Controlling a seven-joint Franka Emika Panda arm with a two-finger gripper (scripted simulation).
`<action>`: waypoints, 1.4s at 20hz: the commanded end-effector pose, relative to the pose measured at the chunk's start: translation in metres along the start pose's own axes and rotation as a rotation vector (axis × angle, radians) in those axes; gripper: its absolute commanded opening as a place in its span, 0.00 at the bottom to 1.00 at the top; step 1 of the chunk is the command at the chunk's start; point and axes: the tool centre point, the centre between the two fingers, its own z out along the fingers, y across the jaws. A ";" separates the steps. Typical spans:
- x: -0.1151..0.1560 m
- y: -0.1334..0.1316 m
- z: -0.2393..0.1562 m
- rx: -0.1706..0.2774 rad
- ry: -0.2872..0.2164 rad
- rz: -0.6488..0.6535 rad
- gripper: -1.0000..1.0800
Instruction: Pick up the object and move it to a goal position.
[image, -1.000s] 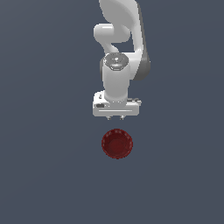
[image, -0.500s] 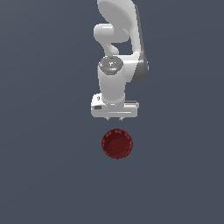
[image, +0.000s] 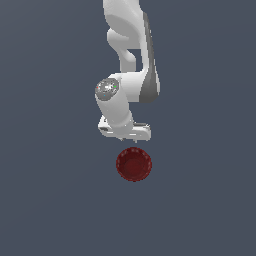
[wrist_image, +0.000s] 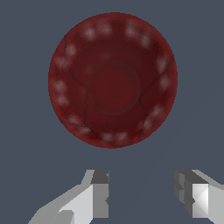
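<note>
The object, a glossy dark red round bowl (image: 134, 164) with a dimpled rim, lies flat on the grey floor in the exterior view. It fills the upper part of the wrist view as the bowl (wrist_image: 113, 81), seen from above. My gripper (image: 125, 139) hangs just above the bowl's far edge, slightly toward the exterior view's left. In the wrist view the gripper (wrist_image: 144, 197) is open, its two fingers (wrist_image: 99, 194) wide apart with only bare floor between them. The fingertips are beside the bowl's rim and do not touch it.
A plain dark grey floor (image: 50, 200) spreads all around the bowl. The white arm (image: 131, 60) rises from the hand toward the top of the exterior view.
The hand has come down toward the bowl and shifted a little to the exterior view's left, with the wrist tilting. The bowl has not moved.
</note>
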 end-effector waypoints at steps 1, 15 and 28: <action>0.002 0.005 0.008 0.053 -0.020 0.063 0.62; 0.019 0.028 0.046 0.373 -0.116 0.412 0.62; 0.031 0.038 0.057 0.533 -0.150 0.571 0.62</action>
